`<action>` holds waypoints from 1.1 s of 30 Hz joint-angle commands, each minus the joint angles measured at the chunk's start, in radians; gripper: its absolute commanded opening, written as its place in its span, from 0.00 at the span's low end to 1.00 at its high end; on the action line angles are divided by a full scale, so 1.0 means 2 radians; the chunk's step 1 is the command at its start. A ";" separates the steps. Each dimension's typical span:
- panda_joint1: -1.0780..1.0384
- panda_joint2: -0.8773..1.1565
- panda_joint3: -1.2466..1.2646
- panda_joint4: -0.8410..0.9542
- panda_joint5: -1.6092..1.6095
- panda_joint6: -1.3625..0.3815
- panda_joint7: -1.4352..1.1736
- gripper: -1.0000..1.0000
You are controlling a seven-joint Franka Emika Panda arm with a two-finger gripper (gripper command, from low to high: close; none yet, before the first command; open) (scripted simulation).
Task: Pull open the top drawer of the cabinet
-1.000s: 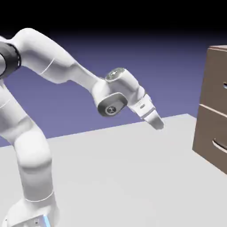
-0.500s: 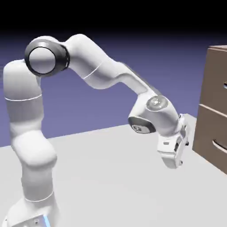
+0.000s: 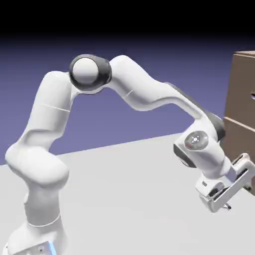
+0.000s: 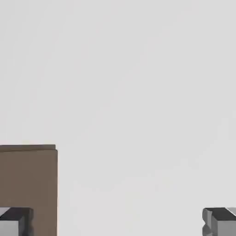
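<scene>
The brown cabinet stands at the exterior view's right edge, cut off by the frame. Its top drawer is a flat front lying flush, with only a sliver of its pale handle at the frame edge. My gripper is open and holds nothing. It hangs low over the table, right in front of the cabinet's lower drawer front and well below the top drawer. In the hand view the two grey fingertips sit far apart at the bottom corners. A brown piece of the cabinet shows at lower left.
The grey table stretches from the robot's base to the cabinet and also fills most of the hand view. My white arm arches across the middle of the exterior view.
The arm has swung right and downward, carrying the gripper from mid-table height down to just in front of the cabinet's lower part. The cabinet and its drawers have not moved.
</scene>
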 commanded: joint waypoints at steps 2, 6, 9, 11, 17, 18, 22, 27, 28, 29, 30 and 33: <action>0.013 0.030 -0.025 0.021 0.044 -0.008 0.003 0.50; 0.040 0.089 -0.075 0.062 0.130 -0.023 0.008 0.50; 0.060 0.134 -0.113 0.093 0.196 -0.035 0.013 0.50; 0.073 0.163 -0.138 0.114 0.239 -0.043 0.015 0.50; 0.113 0.253 -0.213 0.176 0.370 -0.066 0.024 0.50; 0.120 0.267 -0.226 0.187 0.391 -0.070 0.025 0.50; 0.147 0.327 -0.276 0.228 0.478 -0.085 0.031 0.50; 0.180 0.401 -0.339 0.280 0.587 -0.105 0.038 0.50; 0.184 0.411 -0.347 0.287 0.601 -0.107 0.039 0.50; 0.184 0.411 -0.347 0.287 0.601 -0.107 0.039 0.50; 0.173 0.413 -0.346 0.305 0.600 -0.100 0.044 0.50; 0.141 0.419 -0.342 0.359 0.594 -0.079 0.059 0.50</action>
